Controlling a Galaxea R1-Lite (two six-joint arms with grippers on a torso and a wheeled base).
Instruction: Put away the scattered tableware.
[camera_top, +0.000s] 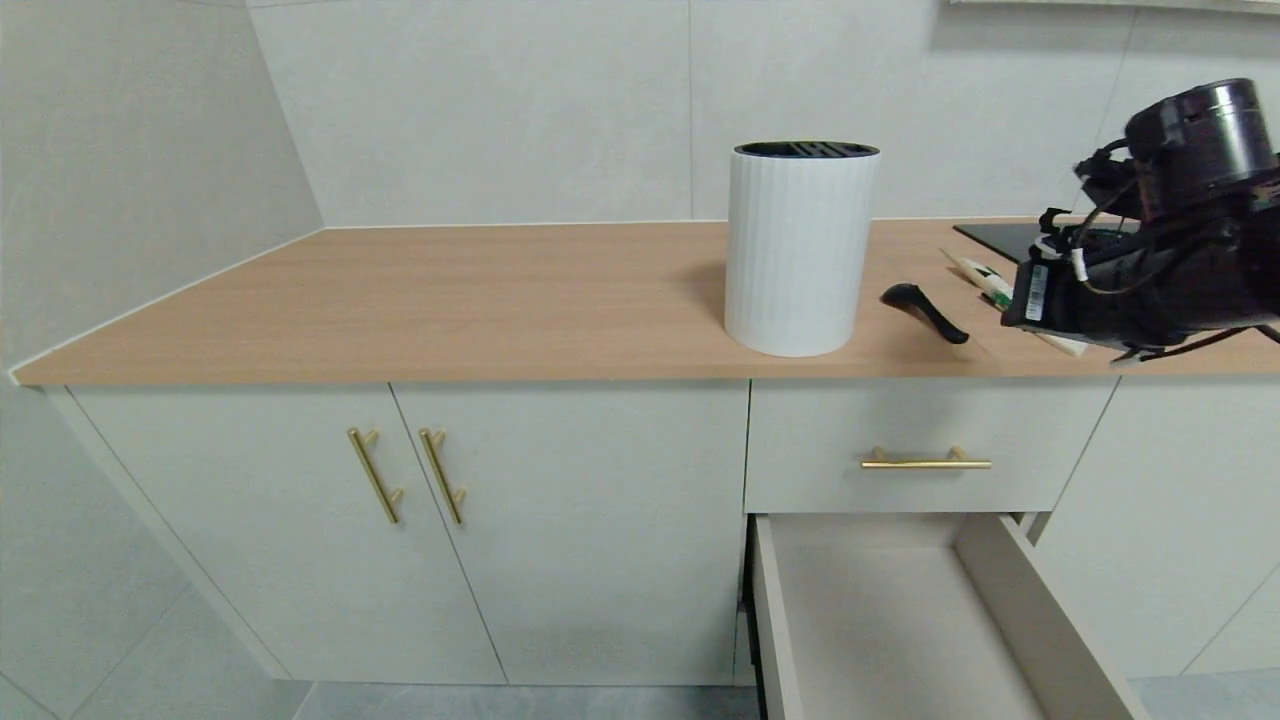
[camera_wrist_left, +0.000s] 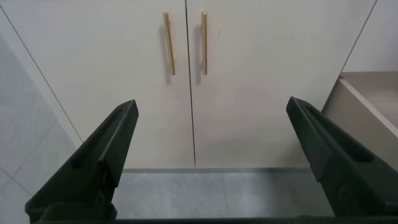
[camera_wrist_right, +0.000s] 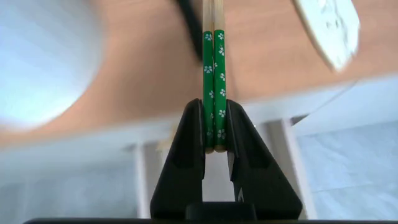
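Head view: white holder (camera_top: 800, 250) on counter (camera_top: 450, 300), contents unclear | drawer (camera_top: 775, 620) open | right hand (camera_wrist_right: 213, 115) clamps chopsticks (camera_wrist_right: 213, 56) | left hand (camera_wrist_left: 211, 107) spread.

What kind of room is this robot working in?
Probably a kitchen: a wooden countertop over white cabinets, an open drawer, a ribbed utensil holder, and chopsticks in the right end effector.

Right arm (camera_top: 1170, 290) all black here: a fat cylindrical joint (camera_top: 1205, 125) with a shiny ring, loose black cables (camera_top: 1098, 172), a white label (camera_top: 1036, 292). Left tool (camera_wrist_left: 211, 107) and right tool (camera_wrist_right: 214, 106): matte black, wedge-shaped fingers (camera_wrist_left: 99, 168).
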